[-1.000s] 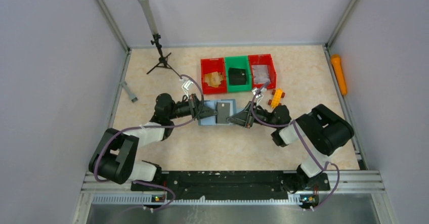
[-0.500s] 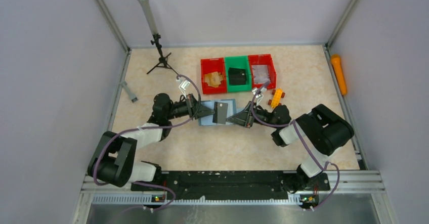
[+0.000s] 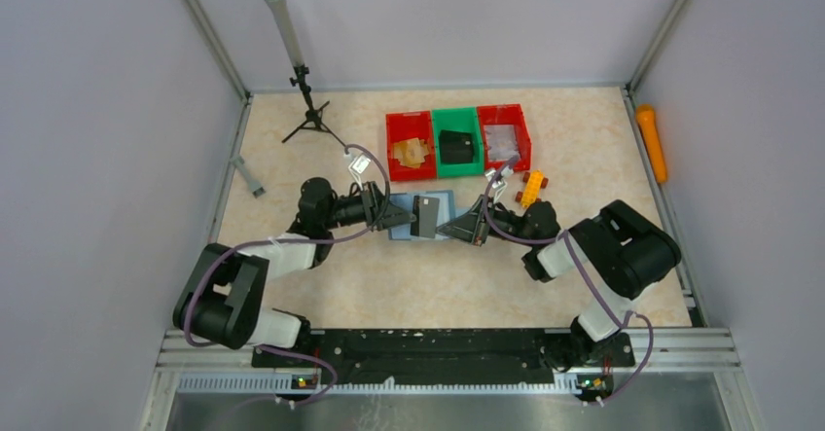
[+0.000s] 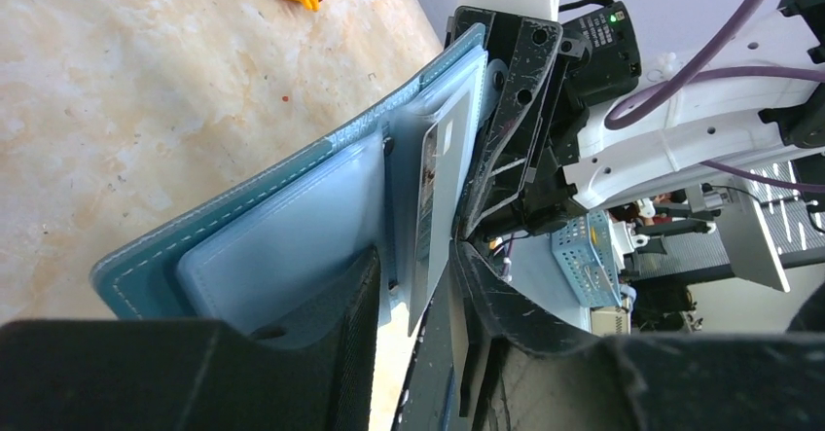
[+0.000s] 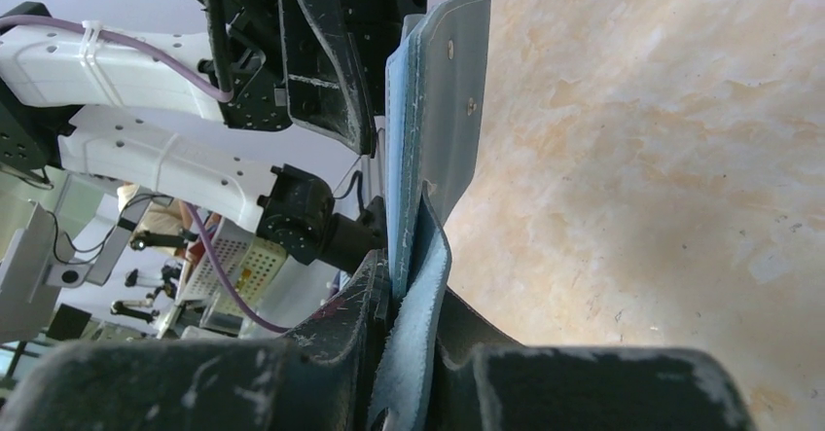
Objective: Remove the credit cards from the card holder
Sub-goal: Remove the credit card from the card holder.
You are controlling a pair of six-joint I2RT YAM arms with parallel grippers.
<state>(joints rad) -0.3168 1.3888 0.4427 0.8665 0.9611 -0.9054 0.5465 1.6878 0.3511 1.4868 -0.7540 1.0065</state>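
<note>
Table (image 3: 321, 285), seen from above: both arms reach in toward the middle and meet at the card holder (image 3: 440, 202).

- Card holder – is held open above the table just in front of the row of 3 bins, between the 2 grippers. Slate-teal outside, lighter blue-grey inside.
- Card (image 3: 425, 215) – 1 dark card sits on the holder's middle in the top view. In the left wrist view the card (image 4: 443, 197) stands partly out of an inner pocket of the card holder (image 4: 292, 227), its free edge pointing toward the camera.
- Left gripper (image 3: 404, 219) – at the holder's left side. From its own camera the left gripper (image 4: 416, 256) has its jaws parted to a narrow gap; the card's free edge stands between the fingers (image 4: 340, 353) with daylight on both sides, so nothing is pinched.
- Right gripper (image 3: 449, 227) – at the holder's right side. Its own camera shows the right gripper (image 5: 404, 285) closed tight on one flap of the card holder (image 5: 443, 90), the flap running up and away from the jaws.

Surroundings, top view:
- red bin (image 3: 410, 144), green bin (image 3: 456, 141) and second red bin (image 3: 503, 137) side by side – the green one holds a black lump.
- yellow toy (image 3: 529, 188) just right of the bins, near the right arm's wrist.
- small tripod (image 3: 306, 110) at the far left corner.
- orange cylinder (image 3: 650, 142) along the right edge, well apart from the rest.
</note>
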